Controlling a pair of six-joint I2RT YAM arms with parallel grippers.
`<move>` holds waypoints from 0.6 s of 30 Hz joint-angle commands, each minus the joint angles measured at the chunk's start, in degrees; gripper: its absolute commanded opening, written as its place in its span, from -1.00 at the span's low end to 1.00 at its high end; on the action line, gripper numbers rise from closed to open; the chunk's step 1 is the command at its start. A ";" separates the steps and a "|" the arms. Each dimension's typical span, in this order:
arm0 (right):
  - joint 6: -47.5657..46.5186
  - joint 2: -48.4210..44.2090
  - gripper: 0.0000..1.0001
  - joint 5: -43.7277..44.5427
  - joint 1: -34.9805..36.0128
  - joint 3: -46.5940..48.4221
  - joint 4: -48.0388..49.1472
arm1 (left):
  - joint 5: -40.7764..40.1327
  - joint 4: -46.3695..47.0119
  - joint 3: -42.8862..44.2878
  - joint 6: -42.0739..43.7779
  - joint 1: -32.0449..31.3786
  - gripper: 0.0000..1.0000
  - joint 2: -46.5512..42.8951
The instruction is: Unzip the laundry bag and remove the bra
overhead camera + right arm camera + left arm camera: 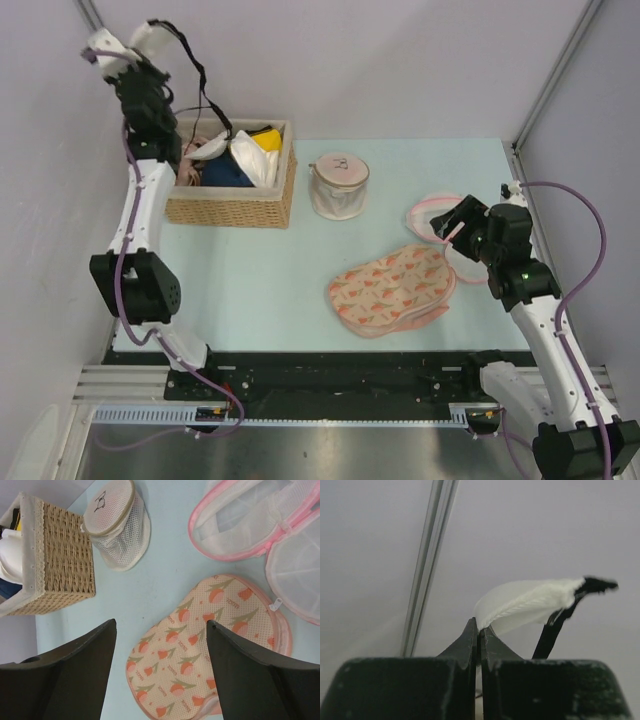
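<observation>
Holding the bra [530,602] pinched in left fingers [467,647], raised high, right fingers [75,670] spread wide near the laundry bag [200,650]

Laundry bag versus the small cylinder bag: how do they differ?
The laundry bag lies flat; the cylinder bag stands upright. The laundry bag is peach with pink-red prints and covers more table; the cylinder bag is whitish mesh with a dark drawing on its lid. Both rest on the table.

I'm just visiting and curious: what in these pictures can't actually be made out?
- Left wrist view: pinched edge of the bra hidden behind the shut left pincer.
- Top view: right arm covers part of the pink-rimmed mesh bag.
- Right wrist view: inside of the laundry bag hidden by its top flap; lower edge cut off.
</observation>
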 commanded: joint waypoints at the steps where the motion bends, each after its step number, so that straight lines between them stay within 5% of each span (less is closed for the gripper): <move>1: -0.58 0.07 0.53 -0.23 -0.36 -0.03 1.82 | -3.41 5.11 -12.39 -3.91 -0.55 -0.99 -4.33; 9: 1.36 0.25 0.51 -1.20 0.52 -0.73 2.61 | -3.67 7.58 -36.75 -14.03 -0.81 -0.99 -11.28; 18: 1.00 1.30 0.51 -1.29 0.35 -1.00 2.96 | -6.93 9.95 -47.92 -8.42 -1.86 -0.99 -25.67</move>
